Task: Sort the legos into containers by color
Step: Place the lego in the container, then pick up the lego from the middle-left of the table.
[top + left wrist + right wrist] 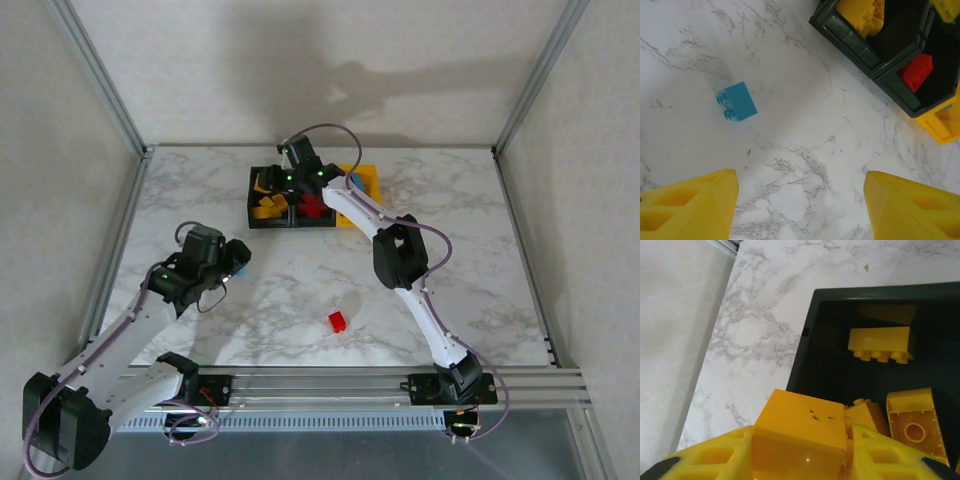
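Note:
My right gripper point(800, 445) is opening to release a yellow lego point(802, 425) just above the near left corner of the left black container point(807, 325). Several yellow legos point(880, 342) lie in that container. In the top view the three containers sit in a row at the back: black with yellow legos point(266, 207), black with red legos point(313, 208), and yellow point(366, 183). A blue lego point(737, 101) lies on the table ahead and left of my open, empty left gripper point(800, 197). A red lego point(338, 321) lies alone near the front.
The marble table point(300, 290) is bounded by a metal frame with posts at the back corners point(140, 150). The right arm point(400, 255) stretches diagonally across the middle right of the table toward the containers.

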Tool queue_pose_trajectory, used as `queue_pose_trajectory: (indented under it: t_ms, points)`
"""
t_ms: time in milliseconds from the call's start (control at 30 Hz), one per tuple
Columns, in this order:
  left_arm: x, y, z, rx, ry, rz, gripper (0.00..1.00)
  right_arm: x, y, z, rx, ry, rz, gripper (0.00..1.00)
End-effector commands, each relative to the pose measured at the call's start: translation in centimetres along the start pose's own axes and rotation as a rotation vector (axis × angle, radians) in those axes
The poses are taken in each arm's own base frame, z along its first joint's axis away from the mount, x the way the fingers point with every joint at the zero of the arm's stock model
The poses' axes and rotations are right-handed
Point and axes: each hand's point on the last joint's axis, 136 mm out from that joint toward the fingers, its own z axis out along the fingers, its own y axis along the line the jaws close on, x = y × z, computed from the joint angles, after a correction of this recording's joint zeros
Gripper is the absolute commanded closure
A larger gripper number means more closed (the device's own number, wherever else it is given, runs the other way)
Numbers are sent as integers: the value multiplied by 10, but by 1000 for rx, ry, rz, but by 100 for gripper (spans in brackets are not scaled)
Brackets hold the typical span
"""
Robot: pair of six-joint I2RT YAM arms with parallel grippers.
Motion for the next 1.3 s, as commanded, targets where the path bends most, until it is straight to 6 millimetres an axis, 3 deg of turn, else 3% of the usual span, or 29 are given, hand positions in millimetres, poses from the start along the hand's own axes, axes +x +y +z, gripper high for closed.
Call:
queue_pose_trajectory:
  t_ms: [0, 200, 400, 633, 767, 1000, 1267]
  points:
    - [-5, 5, -5, -19, -20, -17, 33, -6, 12, 4, -48, -19, -6, 56]
    - [-5, 4, -6, -16, -20, -17, 33, -6, 12, 3, -42, -18, -9, 42]
    - [-5, 7, -6, -21, -24, -19, 33, -15, 21, -9, -47, -41, -31, 41]
    - [-5, 16, -3, -67, -30, -25, 26, -40, 61, -58, -80, -111, -140, 40]
    - [-4, 22, 4, -106, -25, -29, 24, -38, 72, -91, -74, -119, -177, 39]
    - [-4, 32, 24, -184, -27, -46, 24, 7, 59, -152, -32, -85, -220, 40]
    - [-6, 47, 51, -294, -24, -26, 24, 99, -2, -208, 60, 5, -138, 40]
